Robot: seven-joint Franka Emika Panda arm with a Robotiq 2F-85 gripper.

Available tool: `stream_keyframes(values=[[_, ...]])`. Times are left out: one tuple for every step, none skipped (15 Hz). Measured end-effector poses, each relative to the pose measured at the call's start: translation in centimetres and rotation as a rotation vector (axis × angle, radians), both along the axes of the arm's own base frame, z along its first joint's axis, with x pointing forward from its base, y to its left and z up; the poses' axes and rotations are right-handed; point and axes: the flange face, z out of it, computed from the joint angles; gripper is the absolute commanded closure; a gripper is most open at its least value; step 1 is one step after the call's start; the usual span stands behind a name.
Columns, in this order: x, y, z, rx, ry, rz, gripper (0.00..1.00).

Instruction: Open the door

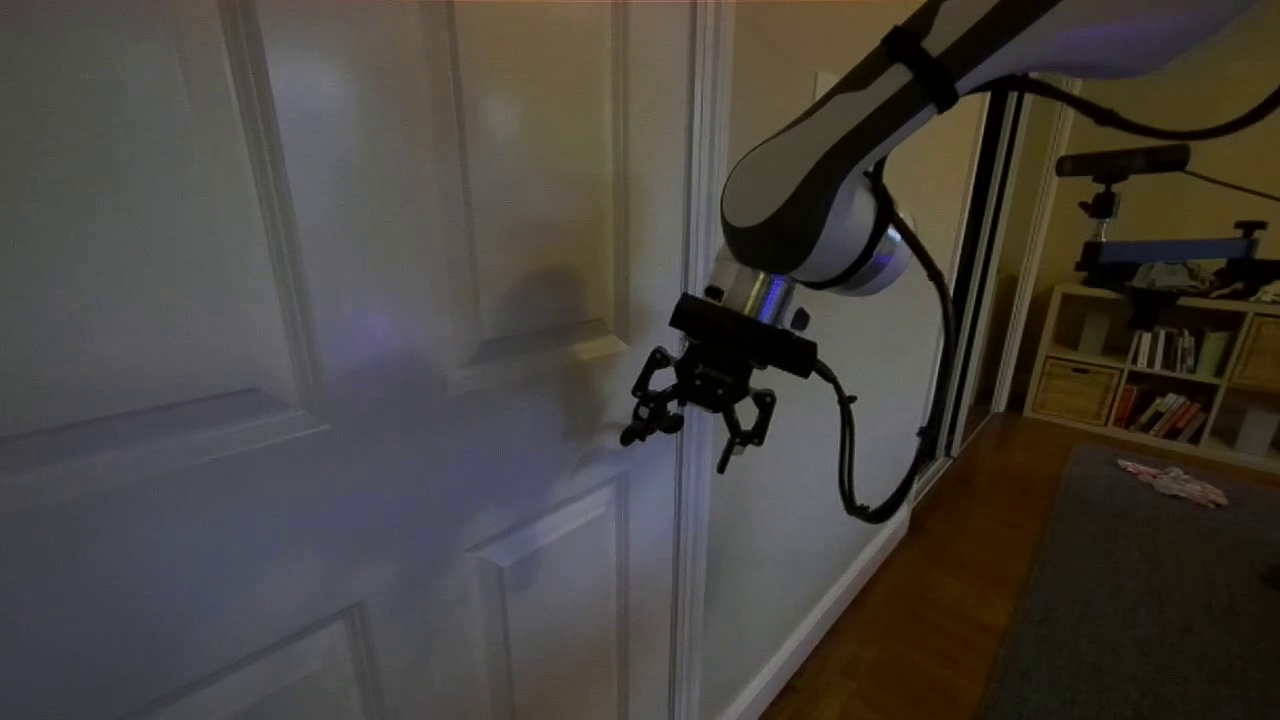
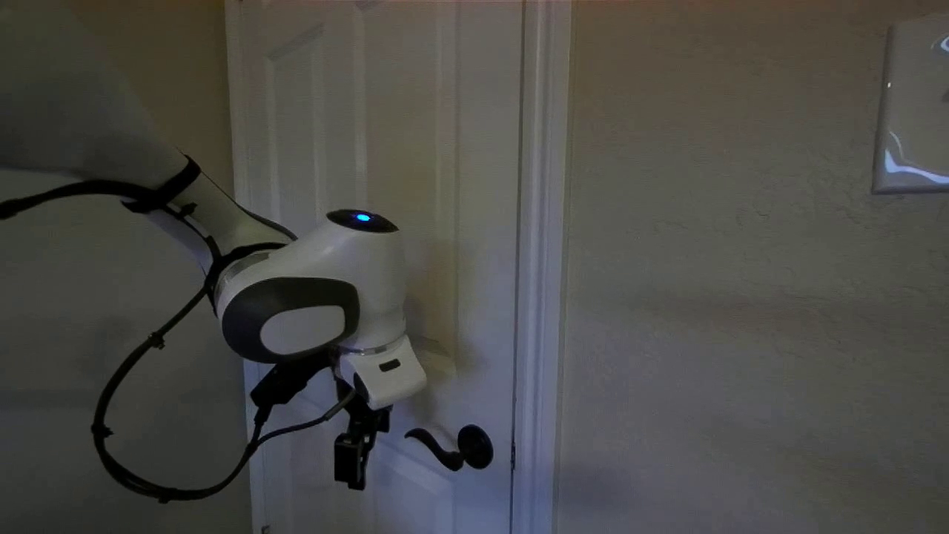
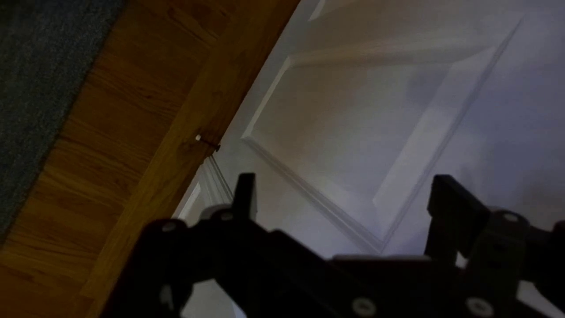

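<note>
The white panelled door point(image 1: 400, 470) fills much of an exterior view; it also shows in an exterior view point(image 2: 485, 222) and in the wrist view point(image 3: 344, 119). It looks flush with its frame. Its black lever handle point(image 2: 445, 454) points left from a round plate. My gripper point(image 2: 352, 471) hangs left of the lever tip there, pointing down, with a visible gap in that view. In an exterior view my gripper point(image 1: 678, 452) has its fingers spread, and the handle cannot be told apart from the dark finger. In the wrist view my gripper point(image 3: 344, 190) is open with nothing between its fingertips.
White door trim point(image 2: 545, 259) and a wall with a glossy plate point(image 2: 916, 111) lie right of the handle. A cable loop point(image 1: 860, 505) hangs from the arm. A shelf point(image 1: 1100, 365), a camera point(image 1: 1125, 160), a rug point(image 1: 1130, 600) and a cloth point(image 1: 1175, 483) stand farther off.
</note>
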Motion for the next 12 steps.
stream_keyframes(values=[[0.3,-0.1,-0.5,0.014,-0.005,-0.043,0.00],[0.7,-0.2,-0.9,0.025,-0.015,-0.089,0.00],[1.0,-0.3,-1.2,0.033,-0.031,-0.136,0.00],[1.2,-0.3,-1.4,0.039,-0.048,-0.178,0.00],[1.3,0.0,-1.4,0.046,-0.068,-0.213,0.00],[1.5,0.2,-1.3,0.049,-0.092,-0.247,0.00],[1.7,0.5,-1.0,0.052,-0.120,-0.280,0.00],[1.8,0.7,-0.6,0.055,-0.149,-0.308,0.00],[1.9,1.0,-0.3,0.058,-0.177,-0.333,0.00],[1.9,1.3,-0.1,0.060,-0.201,-0.353,0.00],[1.9,1.6,0.0,0.061,-0.217,-0.370,0.08],[1.8,1.8,-0.2,0.061,-0.226,-0.385,0.14]])
